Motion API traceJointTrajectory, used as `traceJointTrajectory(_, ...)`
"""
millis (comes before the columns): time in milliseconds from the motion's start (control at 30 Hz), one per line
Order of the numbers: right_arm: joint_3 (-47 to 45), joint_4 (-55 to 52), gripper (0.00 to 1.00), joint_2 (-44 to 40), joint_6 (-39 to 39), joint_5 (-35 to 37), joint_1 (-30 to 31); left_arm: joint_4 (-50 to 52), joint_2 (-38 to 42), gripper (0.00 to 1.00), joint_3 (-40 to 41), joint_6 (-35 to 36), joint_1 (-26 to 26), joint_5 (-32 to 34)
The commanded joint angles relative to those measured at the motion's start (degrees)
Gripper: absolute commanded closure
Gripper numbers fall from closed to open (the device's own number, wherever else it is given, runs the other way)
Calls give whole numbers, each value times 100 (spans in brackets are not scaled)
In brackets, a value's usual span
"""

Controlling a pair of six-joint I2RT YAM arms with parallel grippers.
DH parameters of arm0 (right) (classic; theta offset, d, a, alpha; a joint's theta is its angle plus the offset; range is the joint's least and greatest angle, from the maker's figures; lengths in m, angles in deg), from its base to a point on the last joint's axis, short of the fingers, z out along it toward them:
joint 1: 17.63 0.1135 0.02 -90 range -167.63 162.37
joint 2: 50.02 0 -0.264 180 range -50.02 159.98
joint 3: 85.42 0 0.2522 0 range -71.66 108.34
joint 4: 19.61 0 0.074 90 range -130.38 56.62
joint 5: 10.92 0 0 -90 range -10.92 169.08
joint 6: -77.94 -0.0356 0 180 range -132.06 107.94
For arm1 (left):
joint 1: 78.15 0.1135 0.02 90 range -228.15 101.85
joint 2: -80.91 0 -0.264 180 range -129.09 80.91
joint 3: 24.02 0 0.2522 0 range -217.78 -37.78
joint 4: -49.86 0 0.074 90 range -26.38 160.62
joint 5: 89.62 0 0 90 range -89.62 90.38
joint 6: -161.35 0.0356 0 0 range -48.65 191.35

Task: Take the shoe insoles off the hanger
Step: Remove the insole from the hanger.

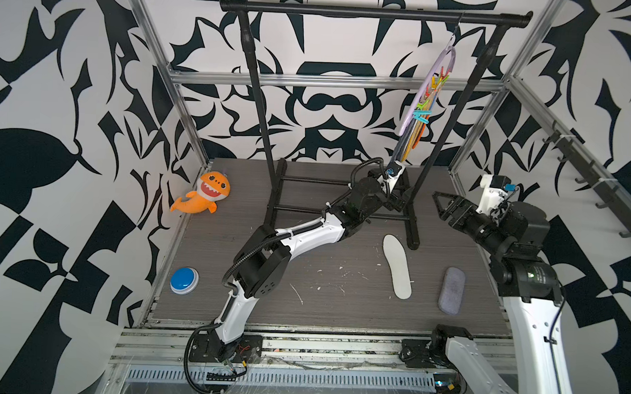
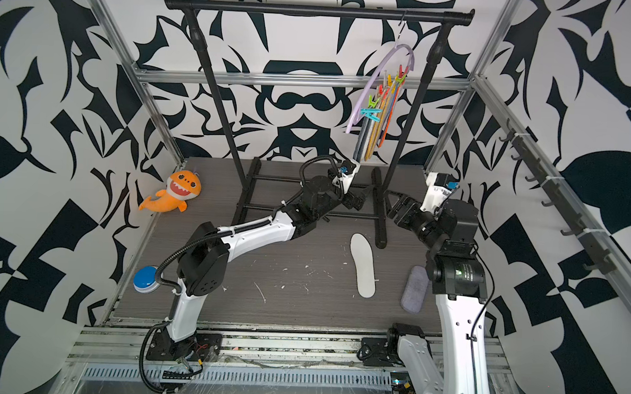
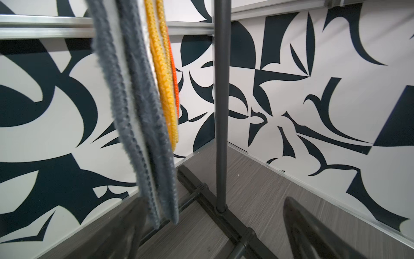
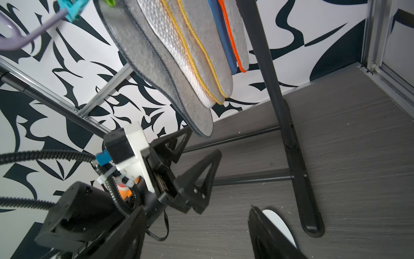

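The hanger hangs from the right end of the black clothes rail above the table's far right corner, with a bunch of shoe insoles pegged to it. One white insole lies flat on the table toward the right edge. The left end effector is wide open with the lowest grey insole's tip at its jaws, unclamped, and the right end effector is open and empty near the right edge.

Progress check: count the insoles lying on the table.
1. A white insole lies flat on the table, between the clothes rail's foot and the lilac-grey pad. The other insoles hang from the hanger; the left arm could hide another.
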Motion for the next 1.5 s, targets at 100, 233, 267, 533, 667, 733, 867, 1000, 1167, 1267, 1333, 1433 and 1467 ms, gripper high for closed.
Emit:
traceJointTrajectory(100,-95,-51,25,-124,60,42,-18,-37,20,10,-18,-279,177,-359)
traceJointTrajectory(233,-136,-61,25,-106,41,34,-21,-67,99,14,65,-299,212,-612)
traceJointTrajectory(267,-145,-62,25,-98,34,23,-20,-106,133,14,100,-306,218,-691)
traceJointTrajectory(533,-219,-53,26,-70,-35,-60,-20,-1024,763,13,990,-647,333,-1108)
traceJointTrajectory(667,-241,-45,26,-75,-104,-135,-25,-1177,973,14,1114,-904,525,-1147)
traceJointTrajectory(733,-250,-47,26,-104,-122,-156,-27,-1216,1053,14,1108,-972,626,-1202)
traceJointTrajectory(867,-266,-89,27,-167,-147,-193,-28,-1222,1133,14,1012,-966,738,-1283)
traceJointTrajectory(1000,-297,-86,28,-194,-242,-323,-27,-1042,1082,20,709,-878,779,-1442)
traceJointTrajectory(1167,-388,-58,29,-237,-335,-377,-27,-717,861,20,153,-821,726,-1683)
traceJointTrajectory(1267,-443,-45,29,-263,-386,-410,-27,-669,729,19,-77,-700,619,-1503)
traceJointTrajectory(1333,-474,-36,30,-277,-420,-445,-28,-497,610,19,-301,-492,498,-1265)
traceJointTrajectory(1433,-513,-35,30,-313,-452,-474,-25,-211,376,17,-725,62,219,-785)
traceJointTrajectory(1467,-527,-39,30,-333,-457,-474,-21,-114,251,17,-903,263,122,-598)
